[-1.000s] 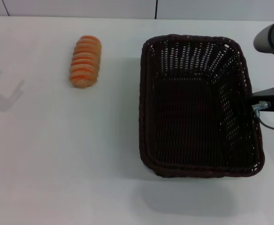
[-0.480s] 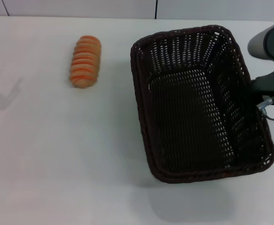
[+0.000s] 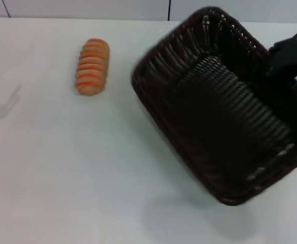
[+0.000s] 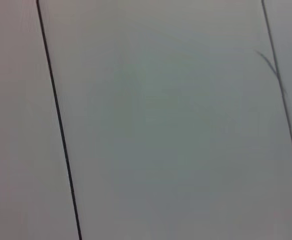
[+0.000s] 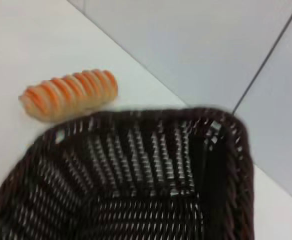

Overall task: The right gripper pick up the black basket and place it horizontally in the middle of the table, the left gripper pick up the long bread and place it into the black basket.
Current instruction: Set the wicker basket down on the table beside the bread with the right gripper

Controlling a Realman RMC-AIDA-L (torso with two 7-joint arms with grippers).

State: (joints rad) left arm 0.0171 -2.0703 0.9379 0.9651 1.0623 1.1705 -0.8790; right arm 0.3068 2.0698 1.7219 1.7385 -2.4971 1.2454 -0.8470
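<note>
The black basket (image 3: 224,117) hangs tilted above the white table (image 3: 62,178) on the right, turned askew, with its shadow on the tabletop below. My right gripper (image 3: 289,53) is shut on the basket's right rim; only its dark end piece shows. The long bread (image 3: 92,66) lies on the table at the far left, well apart from the basket. In the right wrist view the basket's inside (image 5: 136,175) fills the lower part and the bread (image 5: 68,94) lies beyond its rim. My left gripper is out of view; the left wrist view shows only pale panels.
A shadow of the left arm (image 3: 1,104) falls on the table's left edge. A pale wall with dark seams (image 3: 168,9) runs behind the table's far edge. Bare tabletop lies between the bread and the basket.
The basket has been lifted off the table and turned counter-clockwise, its far end swinging up and to the left. The bread has not moved.
</note>
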